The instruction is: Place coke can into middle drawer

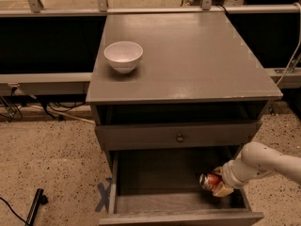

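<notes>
Tilted red coke can [209,180], between end effector's open fingers, inside open middle drawer [155,204].

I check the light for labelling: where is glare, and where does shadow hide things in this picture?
Camera view: soft glare on the cabinet top; the bowl casts a short shadow; the drawer is dim inside, darkest at its back; the can, between the claw's open fingers at the drawer's right side, is lit enough to show red.
</notes>
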Tool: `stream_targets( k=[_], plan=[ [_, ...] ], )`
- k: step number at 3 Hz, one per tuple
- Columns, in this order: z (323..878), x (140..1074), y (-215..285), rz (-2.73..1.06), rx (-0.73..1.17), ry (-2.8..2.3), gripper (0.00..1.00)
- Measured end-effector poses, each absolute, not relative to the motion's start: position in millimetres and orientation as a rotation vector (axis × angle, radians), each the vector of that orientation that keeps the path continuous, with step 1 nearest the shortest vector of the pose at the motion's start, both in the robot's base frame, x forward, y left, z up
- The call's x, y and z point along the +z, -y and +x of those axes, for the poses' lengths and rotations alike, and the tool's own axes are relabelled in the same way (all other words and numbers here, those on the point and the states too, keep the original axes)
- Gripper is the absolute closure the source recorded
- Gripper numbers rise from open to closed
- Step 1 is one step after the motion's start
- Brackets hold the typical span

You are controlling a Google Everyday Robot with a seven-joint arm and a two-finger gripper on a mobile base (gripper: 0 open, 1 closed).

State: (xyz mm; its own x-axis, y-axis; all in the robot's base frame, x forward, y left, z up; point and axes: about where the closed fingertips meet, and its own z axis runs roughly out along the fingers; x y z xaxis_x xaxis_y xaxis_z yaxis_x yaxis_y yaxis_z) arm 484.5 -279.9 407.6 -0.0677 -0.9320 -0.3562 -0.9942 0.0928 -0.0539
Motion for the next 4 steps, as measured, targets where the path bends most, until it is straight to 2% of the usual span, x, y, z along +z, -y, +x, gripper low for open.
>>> stream_targets(
  k=[1, 2, 3, 4],
  plan=[
    [483, 415, 276, -1.904, 0.31, -2.057, 0.31],
    [478, 430, 272, -1.9, 0.295, -2.02, 0.53],
    [470, 454, 271, -1.887, 0.294, -1.96, 0.52],
    [454, 486, 283, -1.831, 0.29, -1.895, 0.29]
  ],
)
